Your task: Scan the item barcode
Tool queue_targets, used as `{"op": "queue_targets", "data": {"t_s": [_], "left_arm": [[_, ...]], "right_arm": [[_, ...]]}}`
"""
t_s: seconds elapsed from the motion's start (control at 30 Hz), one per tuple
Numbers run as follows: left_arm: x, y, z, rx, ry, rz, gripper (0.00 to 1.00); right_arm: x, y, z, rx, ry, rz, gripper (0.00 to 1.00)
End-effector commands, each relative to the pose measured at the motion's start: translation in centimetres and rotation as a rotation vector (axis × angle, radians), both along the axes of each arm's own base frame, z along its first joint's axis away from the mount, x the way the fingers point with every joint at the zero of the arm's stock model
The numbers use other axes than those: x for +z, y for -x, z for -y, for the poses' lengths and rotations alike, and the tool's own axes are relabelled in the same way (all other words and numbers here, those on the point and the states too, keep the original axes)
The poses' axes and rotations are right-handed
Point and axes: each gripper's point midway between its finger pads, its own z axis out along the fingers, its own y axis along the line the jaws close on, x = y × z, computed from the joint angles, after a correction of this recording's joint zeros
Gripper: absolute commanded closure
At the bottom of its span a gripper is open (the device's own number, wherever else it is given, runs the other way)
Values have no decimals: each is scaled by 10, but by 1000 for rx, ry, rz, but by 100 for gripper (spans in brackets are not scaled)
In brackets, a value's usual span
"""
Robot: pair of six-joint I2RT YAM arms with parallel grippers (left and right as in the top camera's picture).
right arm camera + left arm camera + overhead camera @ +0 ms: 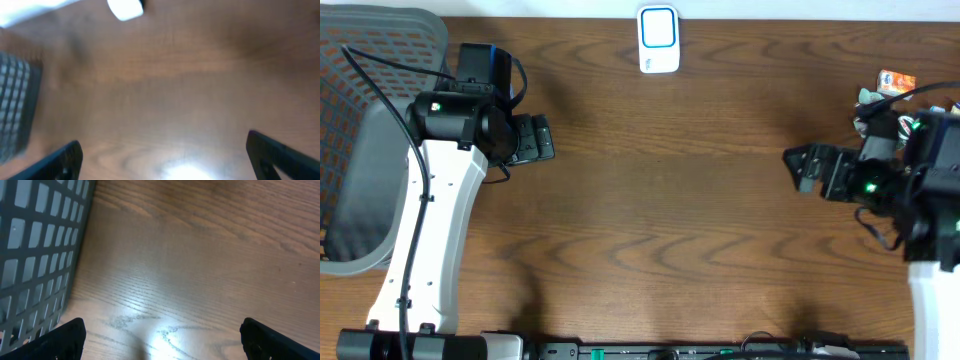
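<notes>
Above the table (pixel 670 230), left gripper (pixel 545 138) and right gripper (pixel 798 168) gape wide, empty; right should take the packet (pixel 896 81) by its edges, barcode facing the scanner (pixel 658 38).

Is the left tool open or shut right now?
Open. The left tool shows its fingertips at opposite lower corners of its wrist view, bare table between.

- a robot test bench laid out like a shop checkout.
- left arm (pixel 425 250) and right arm (pixel 930 290) stand at a wood-grain table (pixel 670 220).
- a white barcode scanner (pixel 658 40) sits at the far edge, a grey mesh basket (pixel 380 40) on the left, and small packaged goods (pixel 895 82) on the right.
</notes>
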Motion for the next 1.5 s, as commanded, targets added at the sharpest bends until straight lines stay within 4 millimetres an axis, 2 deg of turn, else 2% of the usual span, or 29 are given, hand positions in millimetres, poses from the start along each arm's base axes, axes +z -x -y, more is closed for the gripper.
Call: {"op": "queue_targets", "data": {"t_s": [0.0, 0.07, 0.17, 0.3, 0.47, 0.73, 0.97, 1.17, 1.47], "left_arm": [[-1, 1, -3, -5, -14, -7, 2], [-1, 1, -3, -5, -14, -7, 2], [-1, 1, -3, -5, -14, -7, 2], [-1, 1, -3, -5, -14, -7, 2], [-1, 1, -3, -5, -14, -7, 2], [-1, 1, -3, -5, -14, -7, 2], [-1, 1, -3, -5, -14, -7, 2], [-1, 1, -3, -5, -14, -7, 3], [-1, 1, -3, -5, -14, -7, 2]], "right_arm": [[-9, 7, -10, 29, 37, 107, 1], [-15, 10, -14, 39, 39, 150, 1], [-27, 29, -15, 39, 41, 168, 1], [-33, 39, -3, -14, 96, 230, 1], [-35, 39, -3, -22, 102, 389, 1], [-51, 39, -4, -51, 70, 583, 1], [-42, 39, -8, -47, 60, 818, 1], [-45, 42, -7, -59, 64, 905, 1], [-56, 42, 15, -228, 24, 937, 1]]}}
